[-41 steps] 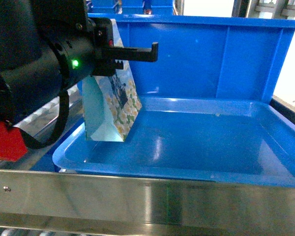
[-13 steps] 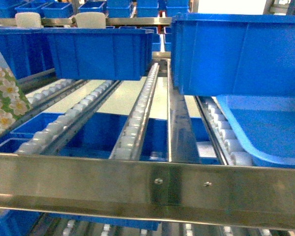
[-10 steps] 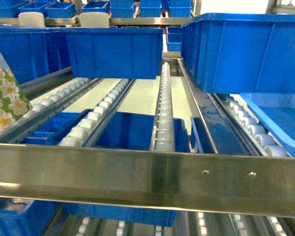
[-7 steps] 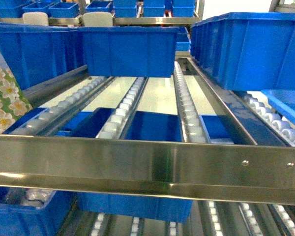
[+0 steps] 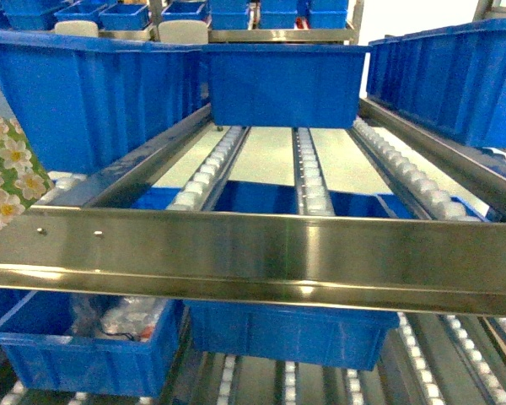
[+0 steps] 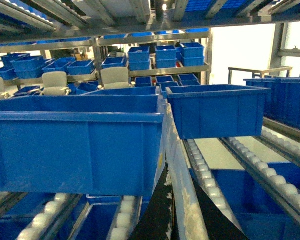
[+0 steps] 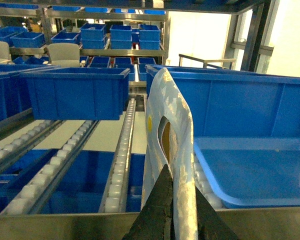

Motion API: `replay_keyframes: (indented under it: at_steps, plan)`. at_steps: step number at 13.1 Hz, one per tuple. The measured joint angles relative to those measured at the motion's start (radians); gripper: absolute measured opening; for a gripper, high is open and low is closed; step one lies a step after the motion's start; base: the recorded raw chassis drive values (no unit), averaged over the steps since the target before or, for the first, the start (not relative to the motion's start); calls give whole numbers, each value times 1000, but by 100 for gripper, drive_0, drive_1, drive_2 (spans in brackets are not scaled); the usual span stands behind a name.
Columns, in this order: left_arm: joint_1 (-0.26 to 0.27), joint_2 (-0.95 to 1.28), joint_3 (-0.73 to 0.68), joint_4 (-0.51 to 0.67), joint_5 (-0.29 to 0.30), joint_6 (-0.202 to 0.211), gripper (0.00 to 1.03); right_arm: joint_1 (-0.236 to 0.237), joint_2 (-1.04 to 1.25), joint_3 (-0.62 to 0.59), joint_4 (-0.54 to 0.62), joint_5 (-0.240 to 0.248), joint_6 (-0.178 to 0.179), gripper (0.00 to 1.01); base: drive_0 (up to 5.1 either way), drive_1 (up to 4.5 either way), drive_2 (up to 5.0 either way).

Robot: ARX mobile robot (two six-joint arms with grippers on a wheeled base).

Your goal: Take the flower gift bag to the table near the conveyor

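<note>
— Where's the flower gift bag [image 7: 176, 125] relative to the right gripper [image 7: 182, 200]?

— Pinched upright between its two dark fingers [image 7: 157, 212], handle cut-out just above the tips. Standing over the front steel rail of the conveyor [image 7: 122, 150], with a shallow blue tray [image 7: 255, 170] just to the right.

— And the left gripper [image 6: 182, 220]?

— Much the same from the left wrist camera: two dark fingers [image 6: 152, 215] pressed close on a pale, flecked strip that looks like the bag's top edge, seen end-on. Too narrow a sliver to say more.

— Anything of that in the head camera?

— Neither gripper. Only a slice of the bag [image 5: 4, 169] at the far left edge, white flowers on green, hanging beside a large blue bin [image 5: 93, 93] and above the conveyor's front rail [image 5: 261, 253].

— What does the head camera add, then?

— Sloped tracks of white rollers [image 5: 308, 169] running back to another blue bin [image 5: 282, 84], and more bins on the level below, one [image 5: 84, 337] with small items inside, too blurred to name.

— And the wrist cameras alone?

— Upper shelves stacked with small blue bins [image 6: 165, 55] far behind, bright windows to the right.
</note>
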Motion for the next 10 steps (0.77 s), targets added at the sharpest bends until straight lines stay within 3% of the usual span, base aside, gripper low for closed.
replay_keyframes:
  at_steps: [10]
  plan:
    - [0, 0, 0, 0, 0, 0, 2, 0, -1, 0, 2, 0, 0, 2, -476, 99, 368]
